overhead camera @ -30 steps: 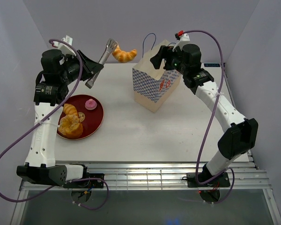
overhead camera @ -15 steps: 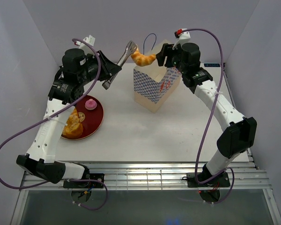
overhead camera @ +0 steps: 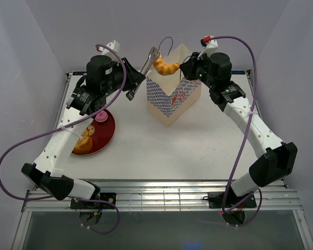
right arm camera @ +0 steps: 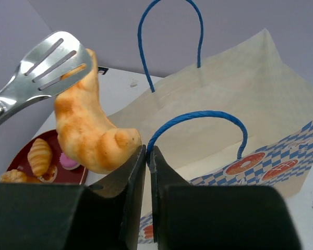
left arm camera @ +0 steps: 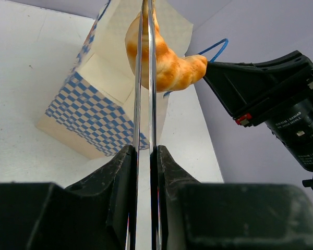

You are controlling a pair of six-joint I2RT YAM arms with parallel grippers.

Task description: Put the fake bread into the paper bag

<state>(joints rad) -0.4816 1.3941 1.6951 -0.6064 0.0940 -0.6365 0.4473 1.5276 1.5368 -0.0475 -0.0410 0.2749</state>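
The left gripper (left arm camera: 144,152) is clamped on the handles of the silver tongs (left arm camera: 152,94), its two fingers pressing the blades close together at the bottom middle of the left wrist view. The tongs run straight up the frame. Near the top their tips grip a golden croissant (left arm camera: 169,65), which hangs over the open mouth of the paper bag (left arm camera: 94,120). The right gripper (right arm camera: 147,155) has its jaws drawn together at the bag's near rim, where one end of the near blue cord handle (right arm camera: 198,113) drops in between them; whether cord or paper is actually pinched cannot be told. The croissant's lower tip lies just beside the finger on the left of that frame. In the top view the bag stands in the upper middle of the white table (overhead camera: 161,151). At the left, the dark-red plate (overhead camera: 108,134) carries more fake bread: a bun (overhead camera: 86,141) and a pink-topped cake (overhead camera: 100,115).
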